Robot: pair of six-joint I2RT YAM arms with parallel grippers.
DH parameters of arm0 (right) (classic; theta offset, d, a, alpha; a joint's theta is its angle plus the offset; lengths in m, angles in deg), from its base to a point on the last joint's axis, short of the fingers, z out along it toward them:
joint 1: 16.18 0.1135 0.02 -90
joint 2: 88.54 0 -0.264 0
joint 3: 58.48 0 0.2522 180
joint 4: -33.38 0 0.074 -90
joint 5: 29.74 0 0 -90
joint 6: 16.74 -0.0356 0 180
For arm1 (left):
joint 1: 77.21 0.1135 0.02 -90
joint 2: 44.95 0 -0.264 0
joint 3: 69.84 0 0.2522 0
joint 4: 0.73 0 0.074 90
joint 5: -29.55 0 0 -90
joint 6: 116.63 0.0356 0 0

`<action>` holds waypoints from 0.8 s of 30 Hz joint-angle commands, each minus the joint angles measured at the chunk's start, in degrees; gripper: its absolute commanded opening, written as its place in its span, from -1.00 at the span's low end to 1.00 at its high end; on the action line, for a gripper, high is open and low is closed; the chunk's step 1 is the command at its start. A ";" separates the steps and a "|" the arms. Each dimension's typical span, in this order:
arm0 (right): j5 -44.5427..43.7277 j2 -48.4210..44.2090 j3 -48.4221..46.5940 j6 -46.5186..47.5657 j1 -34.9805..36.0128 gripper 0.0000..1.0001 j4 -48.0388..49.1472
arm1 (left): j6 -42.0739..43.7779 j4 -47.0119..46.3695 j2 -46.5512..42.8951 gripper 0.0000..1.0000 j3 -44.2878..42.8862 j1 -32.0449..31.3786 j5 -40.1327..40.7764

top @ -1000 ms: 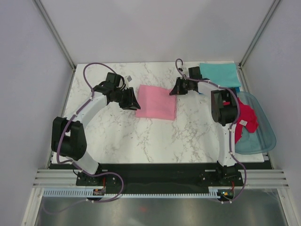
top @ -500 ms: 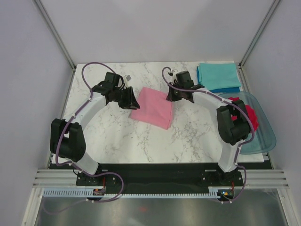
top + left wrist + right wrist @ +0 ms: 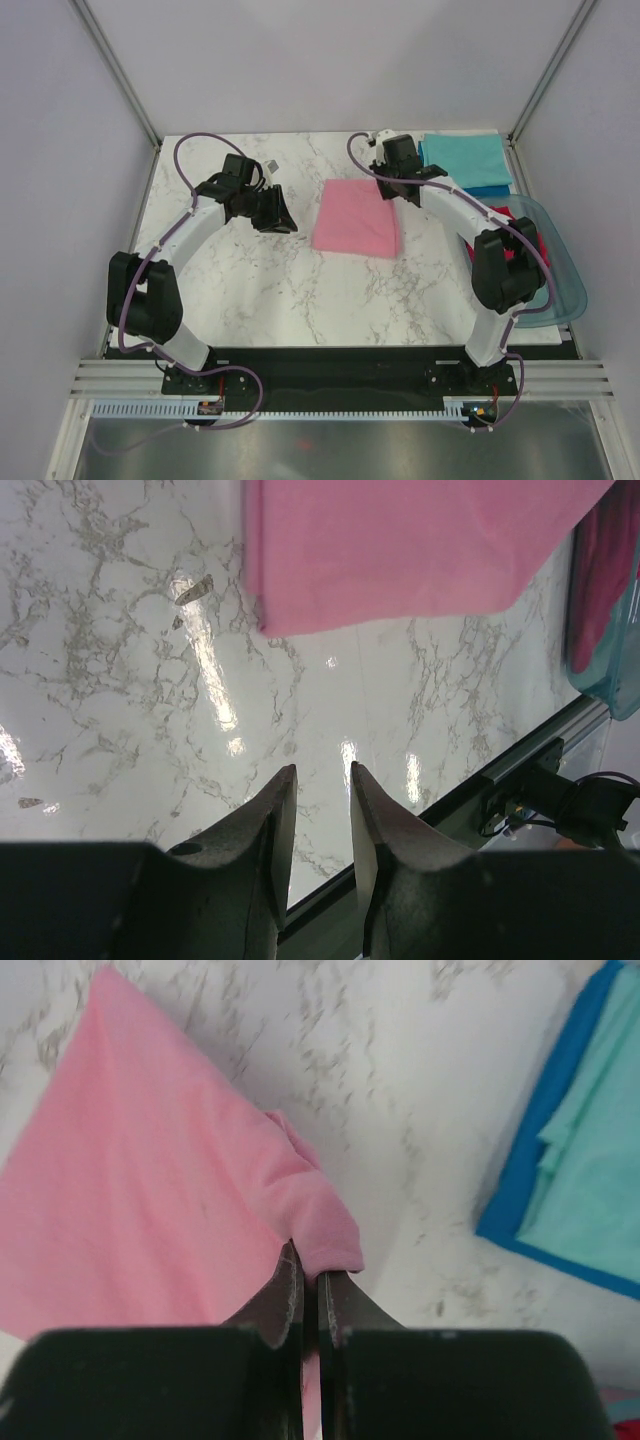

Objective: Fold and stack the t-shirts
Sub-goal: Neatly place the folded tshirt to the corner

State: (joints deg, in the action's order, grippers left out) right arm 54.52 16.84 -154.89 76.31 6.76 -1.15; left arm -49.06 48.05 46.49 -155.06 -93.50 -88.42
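Pink cloth held by one far corner only, probably bound for the stack.

Spread over the middle of the marble table (image 3: 240, 280): folded light pink t-shirt (image 3: 357, 217), lifted off the table at a bunched corner on the side nearest the teal t-shirt (image 3: 462, 153) and the blue t-shirt (image 3: 487, 189) under it at the far right. Clamped at that corner by the right gripper (image 3: 312, 1278) (a thin nip, very little cloth between the jaws). Flanked on the left, near but apart, by the left gripper (image 3: 318, 798), jaws slightly parted on nothing. Likely trouble: folds dropping open while lifted from a single corner, cloth slipping out of so small a bite, or a skewed landing on the teal-and-blue pile with the other side unsupported.
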 commanded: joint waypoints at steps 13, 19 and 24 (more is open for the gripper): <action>-5.25 2.37 -16.05 23.40 -8.70 -1.00 -1.73 | 0.73 -1.01 -2.05 -0.29 -0.26 0.74 -2.44; -5.78 3.78 -19.21 28.06 -10.72 -1.00 0.03 | 0.64 -1.10 -1.79 -0.29 -0.26 0.91 -2.80; -4.37 4.04 -21.93 30.87 -13.00 -1.00 0.30 | 0.64 -1.01 -1.61 -0.29 -0.26 1.18 -2.79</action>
State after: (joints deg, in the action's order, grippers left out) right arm 49.98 21.30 -172.24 103.28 -4.83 -4.41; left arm -49.09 48.03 46.49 -155.06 -92.87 -89.62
